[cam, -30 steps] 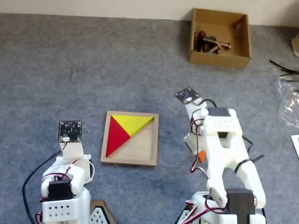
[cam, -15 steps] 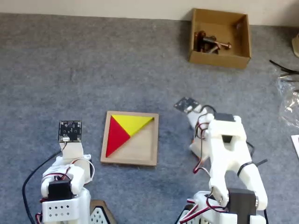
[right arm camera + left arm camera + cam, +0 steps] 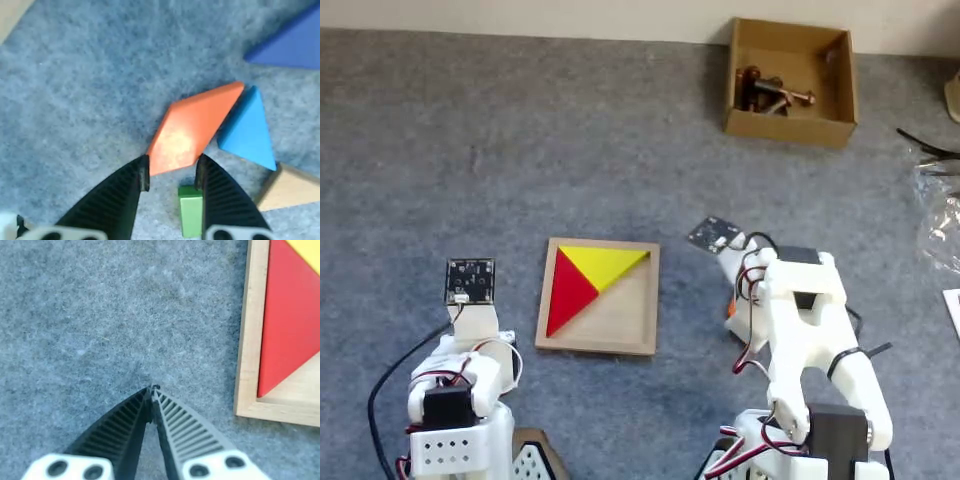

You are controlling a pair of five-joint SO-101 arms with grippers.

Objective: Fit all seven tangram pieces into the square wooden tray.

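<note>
On the left side of the table, how does that arm sit?

Low, at the near edge. The left gripper (image 3: 151, 390) has its ribbed black fingers pressed tip to tip with nothing between them. It hangs over bare grey felt (image 3: 100, 315), just beside the tray's outer rim.

And the tray itself?

The square wooden tray (image 3: 603, 243) lies flat between the two arms, pale wood with a raised border. A red triangle (image 3: 568, 292) fills its left quarter and a yellow triangle (image 3: 603, 264) its far quarter. Both are smooth and painted, and they meet along one slanted edge. The rest of the tray floor is bare wood.

What about right of it?

The right arm (image 3: 805, 310), white plastic, leans over a cluster of loose pieces. The right gripper (image 3: 171, 172) is drawn narrow on one corner of the orange parallelogram (image 3: 192, 130), a fingertip against each side. That piece is to the right of the tray, well outside it, and meets a light blue triangle (image 3: 247, 132) along one edge. A small green block (image 3: 190, 217) sits between the fingers, just behind the tips. An unpainted wooden triangle (image 3: 287, 190) and a dark blue triangle (image 3: 292, 45) lie near.

And the surroundings?

The same fuzzy felt covers the whole table. At the far right a brown cardboard box (image 3: 790, 82) holds copper-coloured metal parts. Crumpled clear plastic (image 3: 940, 225) sits at the right edge, and a pale wall strip (image 3: 520, 15) runs along the back.
</note>
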